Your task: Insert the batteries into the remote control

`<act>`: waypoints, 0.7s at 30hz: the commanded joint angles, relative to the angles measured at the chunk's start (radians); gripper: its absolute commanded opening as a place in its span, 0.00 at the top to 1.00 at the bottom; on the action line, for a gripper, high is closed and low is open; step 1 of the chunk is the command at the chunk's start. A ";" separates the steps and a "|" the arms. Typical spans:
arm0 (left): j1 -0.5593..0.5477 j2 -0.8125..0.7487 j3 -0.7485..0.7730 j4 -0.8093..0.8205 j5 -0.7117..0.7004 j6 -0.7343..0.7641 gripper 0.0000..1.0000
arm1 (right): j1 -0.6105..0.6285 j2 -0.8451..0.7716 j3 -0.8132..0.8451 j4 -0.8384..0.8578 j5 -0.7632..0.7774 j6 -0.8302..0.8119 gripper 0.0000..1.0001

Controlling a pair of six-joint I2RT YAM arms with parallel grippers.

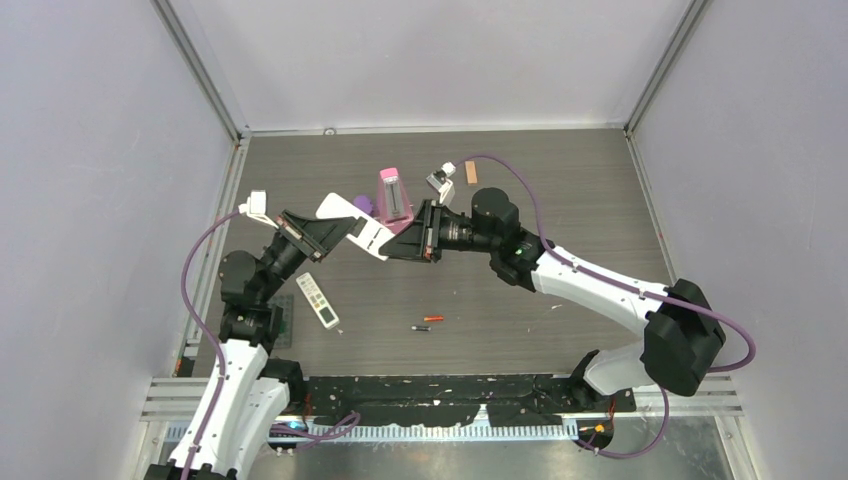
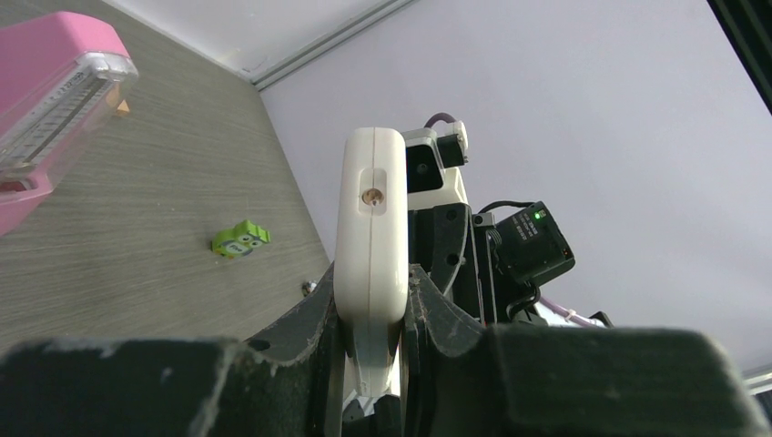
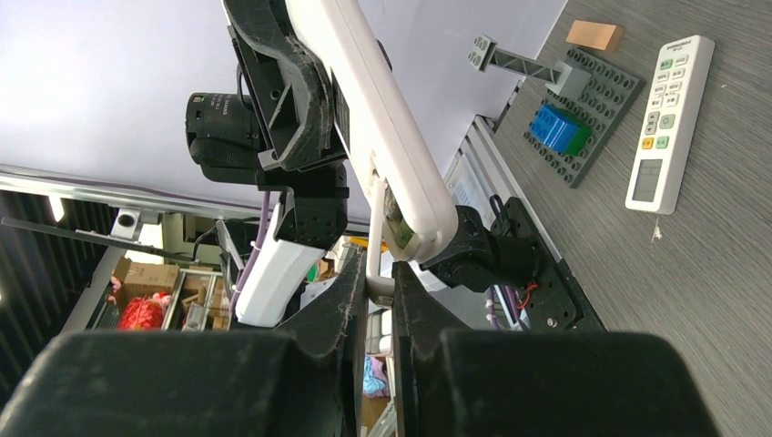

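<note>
The jaws of the left arm (image 1: 262, 275) are clamped on a white remote control (image 1: 352, 222), held clear of the table (image 1: 560, 180) and angled toward the other arm. A second remote (image 1: 318, 300) lies on the table just below. At the held remote's far end, the jaws of the right arm (image 1: 590, 285) are pinched together on a thin white flap (image 3: 373, 246), by the look of it the battery cover. The batteries (image 1: 431, 319), one red-orange and one dark, lie close together on the table between the two arms, well apart from the held remote.

A pull out of line with the cover's slide could bend or snap the flap, or twist the remote in the left jaws. A freed cover might slip from so thin a pinch. The round batteries could roll if nudged.

Small print heads the second remote in the right wrist view but is too small to read; no brand shows on the held one
</note>
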State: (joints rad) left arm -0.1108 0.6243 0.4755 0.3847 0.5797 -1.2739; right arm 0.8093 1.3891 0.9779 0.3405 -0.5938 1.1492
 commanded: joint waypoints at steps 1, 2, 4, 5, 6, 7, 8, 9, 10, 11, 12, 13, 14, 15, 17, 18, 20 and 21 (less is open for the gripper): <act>-0.005 -0.021 0.049 0.069 0.012 -0.005 1.00 | -0.005 -0.017 0.002 0.075 0.014 -0.016 0.95; -0.005 -0.021 0.050 0.067 0.012 -0.004 1.00 | -0.005 -0.017 0.006 0.077 0.015 -0.017 0.95; -0.004 -0.021 0.051 0.063 0.015 -0.003 1.00 | -0.005 -0.014 0.013 0.066 0.015 -0.025 0.95; -0.005 -0.021 0.053 0.062 0.017 -0.002 1.00 | -0.005 -0.011 0.014 0.065 0.017 -0.026 0.95; -0.005 -0.019 0.053 0.062 0.020 -0.002 1.00 | -0.005 -0.010 0.014 0.065 0.016 -0.027 0.95; -0.005 -0.018 0.055 0.061 0.023 -0.001 1.00 | -0.005 -0.007 0.015 0.068 0.013 -0.026 0.95; -0.005 -0.018 0.055 0.057 0.023 -0.001 1.00 | -0.005 -0.005 0.015 0.068 0.013 -0.023 0.95; -0.004 -0.016 0.055 0.059 0.023 -0.002 1.00 | -0.005 -0.003 0.014 0.067 0.015 -0.022 0.95; -0.005 -0.017 0.055 0.060 0.024 -0.002 1.00 | -0.005 -0.003 0.013 0.067 0.017 -0.021 0.95; -0.005 -0.015 0.055 0.060 0.025 -0.001 1.00 | -0.005 -0.002 0.010 0.072 0.020 -0.020 0.95; -0.004 -0.014 0.055 0.058 0.028 -0.001 1.00 | -0.005 -0.001 0.009 0.076 0.021 -0.014 0.95; -0.005 -0.015 0.055 0.056 0.028 -0.001 1.00 | -0.005 0.002 0.009 0.084 0.020 -0.012 0.95; -0.005 -0.015 0.053 0.057 0.029 -0.001 1.00 | -0.005 0.004 0.009 0.087 0.019 -0.008 0.95; -0.004 -0.014 0.053 0.056 0.029 0.000 1.00 | -0.005 0.007 0.009 0.097 0.018 -0.006 0.95; -0.006 -0.015 0.051 0.053 0.029 0.001 1.00 | -0.005 0.012 0.003 0.126 0.015 0.010 0.95; -0.004 -0.014 0.052 0.051 0.028 0.001 1.00 | -0.005 0.012 0.002 0.132 0.014 0.018 0.95; -0.004 -0.015 0.053 0.046 0.025 0.003 1.00 | -0.005 0.016 0.002 0.138 0.015 0.021 0.95; -0.004 -0.015 0.054 0.047 0.025 0.004 1.00 | -0.005 0.018 0.004 0.127 0.014 0.020 0.95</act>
State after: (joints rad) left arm -0.1112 0.6212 0.4767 0.3840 0.5880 -1.2743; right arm 0.8082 1.4021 0.9771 0.3996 -0.5896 1.1606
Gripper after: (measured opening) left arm 0.223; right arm 0.176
